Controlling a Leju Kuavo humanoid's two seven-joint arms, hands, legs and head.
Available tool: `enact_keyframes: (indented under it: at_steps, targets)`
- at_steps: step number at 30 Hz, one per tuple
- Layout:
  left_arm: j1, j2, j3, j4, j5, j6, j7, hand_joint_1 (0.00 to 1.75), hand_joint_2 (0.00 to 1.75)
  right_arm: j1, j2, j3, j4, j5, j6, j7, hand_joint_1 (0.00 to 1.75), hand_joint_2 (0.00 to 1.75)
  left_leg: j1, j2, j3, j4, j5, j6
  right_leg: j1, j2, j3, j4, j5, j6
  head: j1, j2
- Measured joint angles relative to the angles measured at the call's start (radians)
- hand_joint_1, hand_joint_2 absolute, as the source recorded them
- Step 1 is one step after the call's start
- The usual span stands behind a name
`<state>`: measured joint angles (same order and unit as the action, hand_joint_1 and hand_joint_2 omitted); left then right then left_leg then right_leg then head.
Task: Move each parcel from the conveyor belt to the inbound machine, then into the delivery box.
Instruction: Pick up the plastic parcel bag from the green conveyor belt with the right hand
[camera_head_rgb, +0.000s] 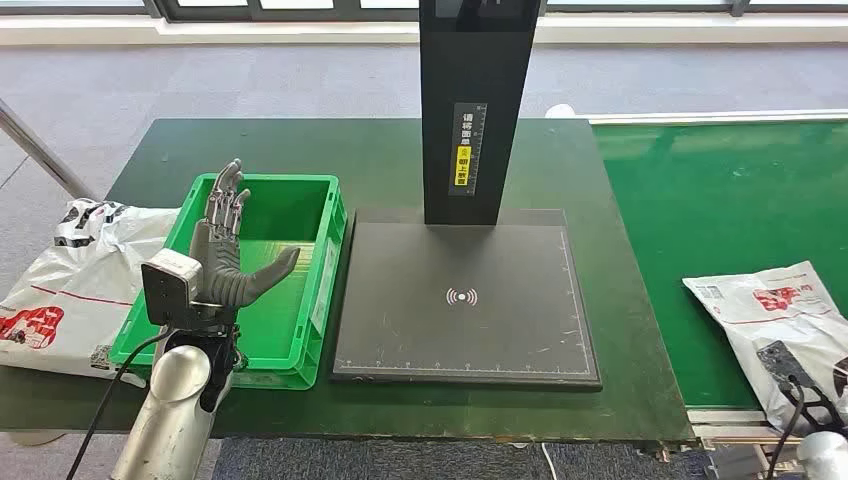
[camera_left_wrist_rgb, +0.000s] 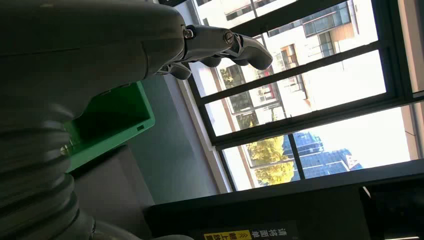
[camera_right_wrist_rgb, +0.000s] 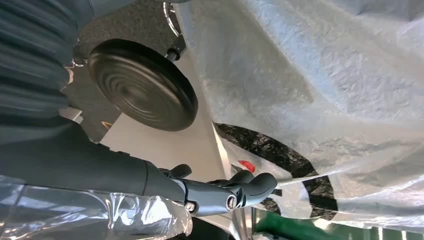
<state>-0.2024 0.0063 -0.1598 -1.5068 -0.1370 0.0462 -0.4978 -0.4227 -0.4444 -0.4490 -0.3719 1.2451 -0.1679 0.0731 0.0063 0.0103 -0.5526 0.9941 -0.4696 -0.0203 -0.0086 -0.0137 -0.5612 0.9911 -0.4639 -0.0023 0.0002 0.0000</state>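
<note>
While the left hand (camera_head_rgb: 228, 262) hovers at the lower left of the head view with its fingers spread and nothing in it, raised over the green bin (camera_head_rgb: 322, 262) that serves as the delivery box, the right hand (camera_head_rgb: 812, 400) lies at the lower right corner of the frame on a white parcel (camera_head_rgb: 770, 305) resting on the green conveyor belt (camera_head_rgb: 720, 200). From the right wrist view the thumb (camera_right_wrist_rgb: 250, 187) lies against the crinkled plastic of the parcel (camera_right_wrist_rgb: 320, 75), but that hand has not closed on the bag and merely rests on it. Centre frame, the inbound machine shows a bare black scanning pad (camera_head_rgb: 460, 300) with a wireless mark, beneath a black upright column (camera_head_rgb: 470, 100). A second white parcel (camera_head_rgb: 70, 270) lies at the left edge of the frame, outside the bin on the dark green worktop (camera_head_rgb: 380, 160). The step in hand appears to be the pick-up of the parcel from the belt. The next move would call for a firm hold on the loose, slippery bag, a lift clear of the belt edge, and a carry leftward to lay it flat on the pad before it goes on to the bin.
</note>
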Motion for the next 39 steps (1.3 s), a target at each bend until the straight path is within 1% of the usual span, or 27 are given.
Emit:
enact_keyframes:
  at_steps: [5,9,21,26,32,36,39]
  targets:
    - [0.005,0.007,0.000,0.002,0.001,0.000,-0.003,0.00,1.75,0.000,0.006,0.000,0.007,0.000,0.009,-0.027,0.01,1.75,0.000,0.000,0.000,0.000,0.000,0.000,0.000,0.000,0.000,0.000,0.000,0.000,0.000,0.000]
    - [0.010,0.012,0.000,0.002,0.001,0.000,-0.006,0.00,1.75,0.000,0.009,0.000,0.010,-0.001,0.011,-0.032,1.75,1.75,0.000,0.000,0.000,0.000,0.000,0.000,0.000,0.000,0.000,0.000,0.000,0.000,0.000,0.000]
    - [-0.005,0.024,-0.009,0.018,0.002,-0.003,-0.007,0.00,1.75,0.003,0.013,0.000,0.018,-0.004,0.072,-0.074,1.75,1.75,0.000,0.000,0.000,0.000,0.001,0.001,0.000,0.000,0.000,0.000,0.001,0.001,0.000,0.000]
    - [-0.020,0.025,-0.018,0.032,0.003,-0.004,-0.008,0.00,1.75,0.004,0.013,0.000,0.021,-0.010,0.078,-0.094,1.75,1.75,0.000,0.000,0.000,0.000,0.001,0.001,0.000,0.000,0.000,0.000,0.001,0.001,0.000,0.000]
    - [-0.032,0.025,-0.026,0.038,0.004,-0.004,-0.008,0.00,1.75,0.009,0.013,0.000,0.015,-0.026,0.027,-0.165,1.75,1.75,0.000,0.000,0.000,0.000,0.001,0.001,0.000,0.000,0.000,0.000,0.001,0.001,0.000,0.000]
    - [-0.033,0.025,-0.026,0.038,0.004,-0.004,-0.008,0.00,1.75,0.010,0.014,0.000,0.001,-0.034,0.006,-0.192,1.75,1.75,0.000,0.000,0.000,0.000,0.001,0.001,-0.001,0.000,0.000,0.000,0.001,0.001,0.000,0.000]
    - [-0.032,0.026,-0.026,0.038,0.004,-0.004,-0.008,0.00,1.75,0.024,0.022,0.000,-0.051,-0.065,-0.053,-0.252,1.75,1.75,0.000,0.000,-0.001,0.000,0.001,0.001,-0.001,0.000,0.000,0.000,0.001,0.001,0.000,0.000]
